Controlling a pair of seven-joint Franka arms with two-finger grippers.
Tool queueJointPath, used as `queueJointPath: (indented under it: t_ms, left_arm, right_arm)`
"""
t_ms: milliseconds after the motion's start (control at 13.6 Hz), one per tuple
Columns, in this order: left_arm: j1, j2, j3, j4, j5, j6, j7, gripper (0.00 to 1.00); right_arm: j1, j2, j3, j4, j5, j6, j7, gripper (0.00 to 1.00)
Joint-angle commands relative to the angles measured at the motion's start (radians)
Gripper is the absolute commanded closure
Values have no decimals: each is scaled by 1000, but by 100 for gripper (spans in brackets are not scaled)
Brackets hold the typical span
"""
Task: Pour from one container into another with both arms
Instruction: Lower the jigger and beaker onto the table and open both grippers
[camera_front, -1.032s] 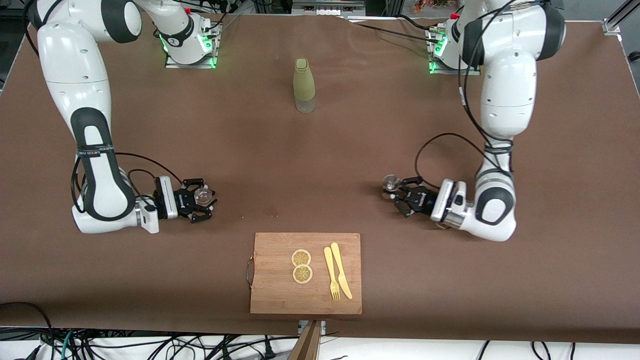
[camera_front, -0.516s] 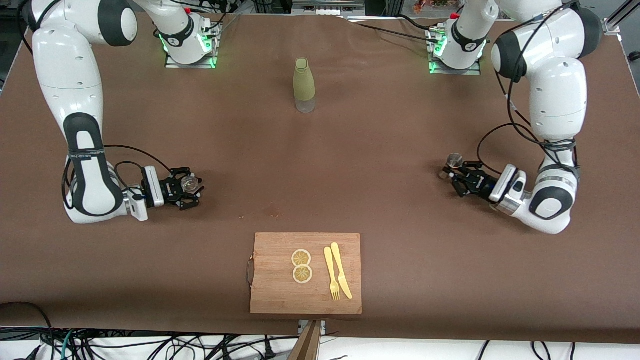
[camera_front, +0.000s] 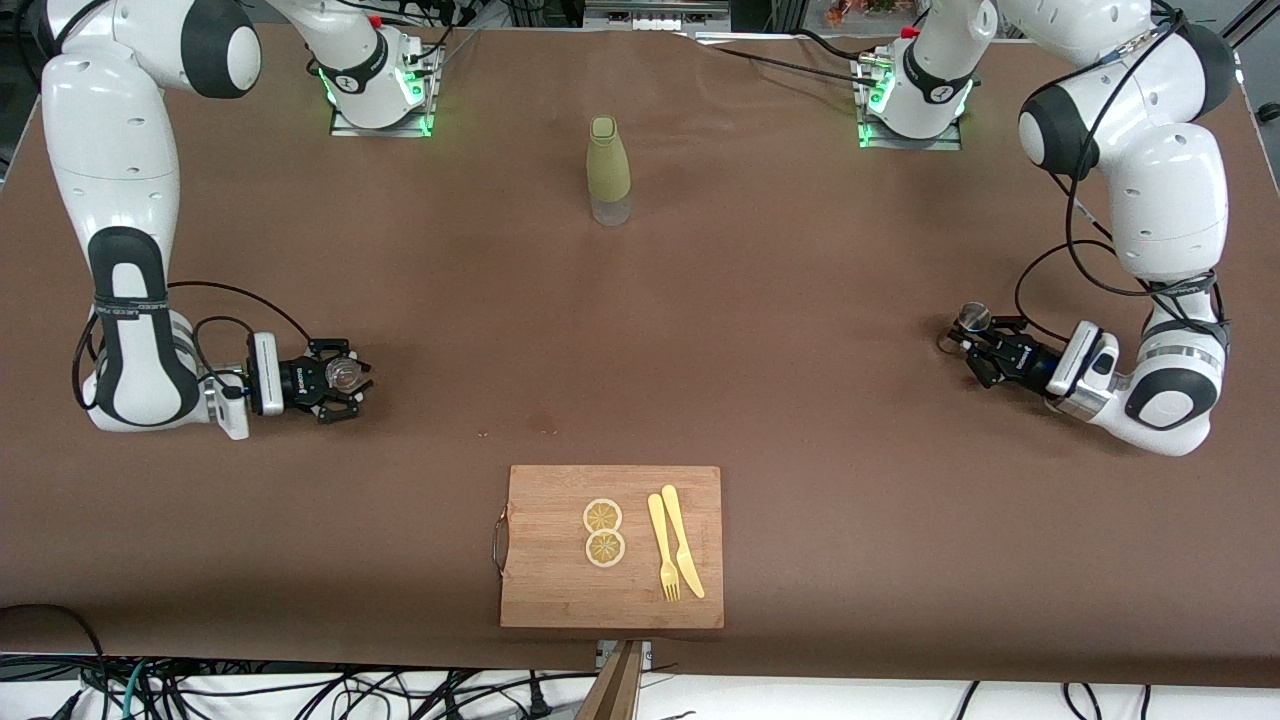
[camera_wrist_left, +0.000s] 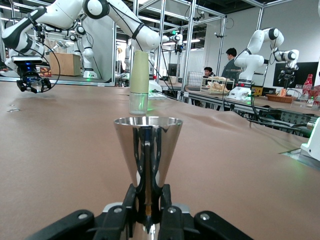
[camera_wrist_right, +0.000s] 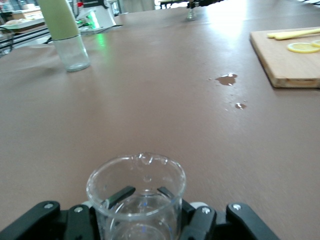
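Your left gripper (camera_front: 975, 340) sits low over the brown tabletop (camera_front: 760, 330) toward the left arm's end, fingers (camera_wrist_left: 159, 205) clamped on the stem of a metal jigger (camera_wrist_left: 148, 145). That steel cone stands upright in the grip, mouth up; you see it from above as a small shiny round rim (camera_front: 972, 318).

Your right gripper (camera_front: 340, 380) sits low over the tabletop toward the right arm's end, fingers (camera_wrist_right: 120, 195) closed around a small clear glass beaker (camera_wrist_right: 136, 187). The beaker is upright, its pouring lip visible on the rim. Whether it holds any liquid cannot be told.

The two containers are well apart, one at each end.

A tall bottle with a pale green upper part and clear base (camera_front: 608, 170) stands upright between the two arm bases. A wooden cutting board (camera_front: 560, 590) lies at the edge nearest the front camera, carrying two lemon slices (camera_front: 603, 532), a yellow fork (camera_front: 663, 548) and a yellow knife (camera_front: 683, 540) side by side. A small wet spot (camera_wrist_right: 227, 78) marks the tabletop just beside the board, with smaller drops near it.
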Motion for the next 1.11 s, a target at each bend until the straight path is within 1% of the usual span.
queueJointPath:
  t_ms: [0, 221, 442, 516, 589, 663, 737, 811, 884, 958, 1032]
  left_arm:
    - [-2, 34, 29, 57, 46, -60, 242, 100]
    - [-2, 40, 29, 60, 40, -47, 250, 100]
    - [7, 39, 37, 62, 39, -10, 250, 100]
    - [12, 40, 38, 62, 39, -5, 250, 86]
    - [12, 39, 38, 62, 39, 1, 250, 84]
    - [12, 39, 38, 62, 39, 6, 250, 77]
    - [12, 39, 38, 62, 39, 12, 250, 71]
    - [12, 39, 38, 62, 39, 22, 250, 54]
    - [12, 37, 38, 62, 39, 27, 250, 16]
    - [12, 34, 38, 62, 40, 27, 250, 0]
    - [12, 28, 40, 62, 42, 33, 251, 0]
  right_arm:
    - [-14, 13, -8, -16, 59, 21, -37, 72]
    - [-17, 26, -8, -16, 76, 19, -58, 71]
    - [-20, 36, -8, -34, 114, 21, -87, 71]
    - [-22, 36, -8, -34, 116, 21, -87, 71]
    - [-22, 36, -10, -34, 117, 22, -87, 71]
    - [-22, 36, -10, -34, 117, 25, -87, 68]
    - [-22, 36, -10, -34, 117, 27, -87, 52]
    - [-22, 36, -10, -34, 117, 27, -87, 27]
    - [-22, 36, -14, -33, 117, 30, -106, 0]
    - [-22, 36, -28, -33, 117, 36, -121, 0]
    - [-22, 35, -42, -31, 117, 36, -123, 0]
